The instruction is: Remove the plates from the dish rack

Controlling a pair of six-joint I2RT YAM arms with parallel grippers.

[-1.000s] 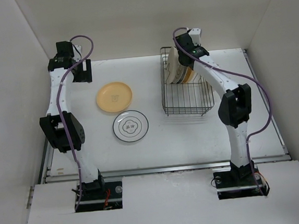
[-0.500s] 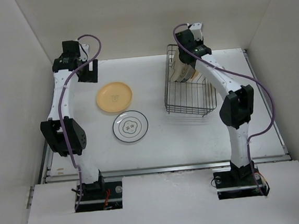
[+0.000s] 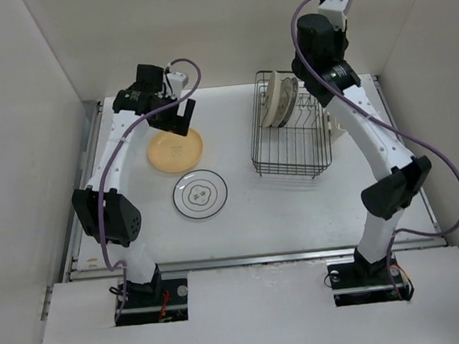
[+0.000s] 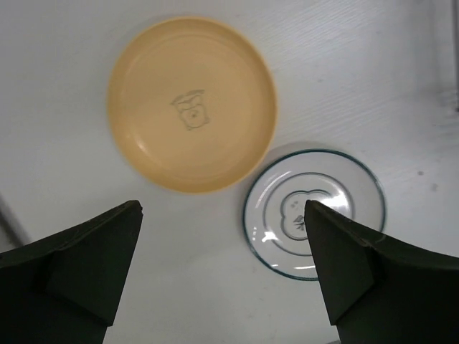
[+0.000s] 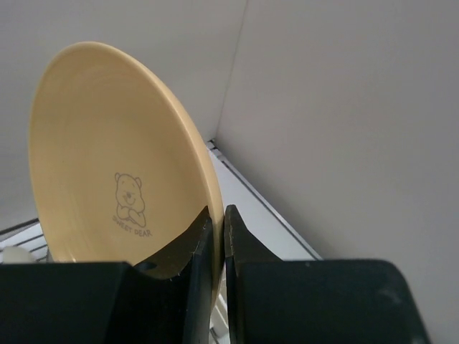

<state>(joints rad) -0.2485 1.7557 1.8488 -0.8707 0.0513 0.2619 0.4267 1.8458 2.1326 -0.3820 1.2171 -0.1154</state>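
Presently the cream plate (image 5: 107, 158) is held on edge by the right gripper (image 5: 216, 215), whose fingers are closed on a narrow stretch of the rim. The plate is raised near the back wall. A few wires are glimpsed low at the left of the wrist view, and whether its lower edge is clear of the rack (image 3: 292, 146) cannot be told. The left gripper (image 4: 222, 208) is spread wide and empty, hovering over the yellow plate (image 4: 192, 104) and the ringed plate (image 4: 313, 213), which lie flat on the table (image 3: 297, 214), just beside each other. At least one upright plate (image 3: 275, 99) is seen at the rack's far end; the count cannot be told. Risks noted: the grip is taken at the rim only, so the plate may be swung or slid out of the fingers if the wrist is turned sharply. If the lower edge is not clear, a divider may be hooked and the rack dragged or tipped, with the upright plate knocked over. The set-down area is crowded by two plates and the left arm. A clash or a chipped rim is risked if the plate is brought down there edge-first or released before it is laid flat.
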